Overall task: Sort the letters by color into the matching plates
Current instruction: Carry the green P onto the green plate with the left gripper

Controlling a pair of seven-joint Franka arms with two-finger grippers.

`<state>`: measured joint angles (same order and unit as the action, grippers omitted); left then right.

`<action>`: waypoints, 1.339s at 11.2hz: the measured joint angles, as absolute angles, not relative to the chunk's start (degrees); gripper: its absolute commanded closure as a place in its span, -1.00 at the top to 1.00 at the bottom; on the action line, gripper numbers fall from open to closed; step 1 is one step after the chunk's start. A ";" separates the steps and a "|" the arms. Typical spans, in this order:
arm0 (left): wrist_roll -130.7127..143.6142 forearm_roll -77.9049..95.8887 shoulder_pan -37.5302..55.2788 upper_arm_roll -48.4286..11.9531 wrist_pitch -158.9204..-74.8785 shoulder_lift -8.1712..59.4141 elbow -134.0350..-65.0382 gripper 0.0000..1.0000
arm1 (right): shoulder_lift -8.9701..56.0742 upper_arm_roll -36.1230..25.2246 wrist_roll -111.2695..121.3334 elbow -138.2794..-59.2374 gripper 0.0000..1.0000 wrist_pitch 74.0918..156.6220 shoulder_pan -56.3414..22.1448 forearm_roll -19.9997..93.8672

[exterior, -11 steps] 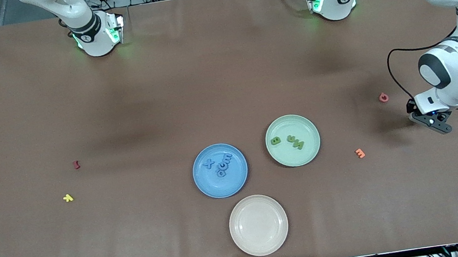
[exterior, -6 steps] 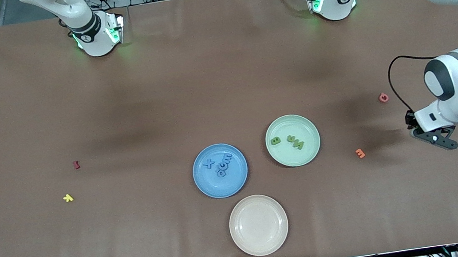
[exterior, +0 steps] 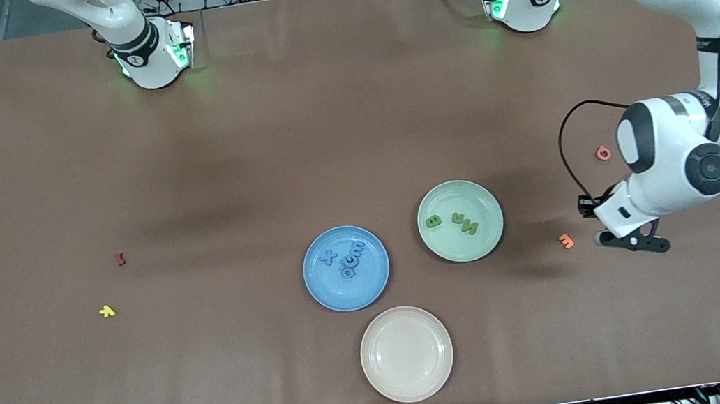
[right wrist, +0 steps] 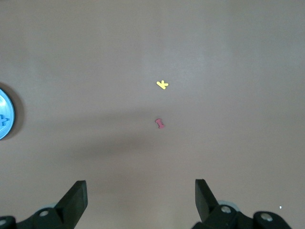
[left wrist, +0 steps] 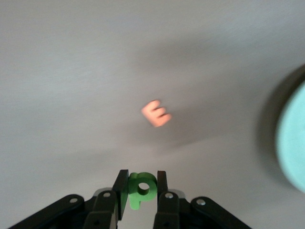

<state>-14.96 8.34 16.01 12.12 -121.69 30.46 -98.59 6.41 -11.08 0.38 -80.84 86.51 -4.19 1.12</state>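
My left gripper (exterior: pixel 633 242) hangs over the table beside an orange letter (exterior: pixel 566 240), toward the left arm's end from the mint green plate (exterior: pixel 489 240). It is shut on a green letter P (left wrist: pixel 140 187), seen in the left wrist view between the fingers (left wrist: pixel 121 188). The green plate holds green letters (exterior: pixel 465 222), one a B (exterior: pixel 432 221). The blue plate (exterior: pixel 315 286) holds several blue letters (exterior: pixel 347 263). My right gripper (right wrist: pixel 140 200) is open and empty, high over the right arm's end of the table; it shows at the left edge of the front view.
A cream plate (exterior: pixel 407 354) lies nearest the front camera. A pink letter (exterior: pixel 602 153) lies by the left arm. A red letter (exterior: pixel 121 258) and a yellow letter (exterior: pixel 107 311) lie toward the right arm's end. The left wrist view shows the orange letter (left wrist: pixel 156 112) and the green plate's edge (left wrist: pixel 291 143).
My left arm has swung from the table's end toward the green plate, with its gripper now close to the orange letter. The plates and letters have not moved.
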 measured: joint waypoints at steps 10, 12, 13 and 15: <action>9.16 7.88 19.35 -3.42 -121.63 33.08 -95.10 -1.00 | 5.67 -11.08 0.35 -83.00 1.00 88.40 -4.91 1.03; 13.23 5.78 21.90 -3.79 -122.82 34.66 -94.77 -1.00 | 4.22 -11.08 0.35 -86.40 1.00 91.06 -4.99 1.03; 15.01 5.44 22.50 -4.01 -123.02 35.22 -94.62 -1.00 | 3.67 -11.08 0.35 -87.18 1.00 91.18 -5.03 1.03; 21.16 5.31 23.15 -4.79 -123.23 35.90 -94.53 -1.00 | 3.03 -11.08 0.35 -87.74 1.00 91.18 -5.14 1.03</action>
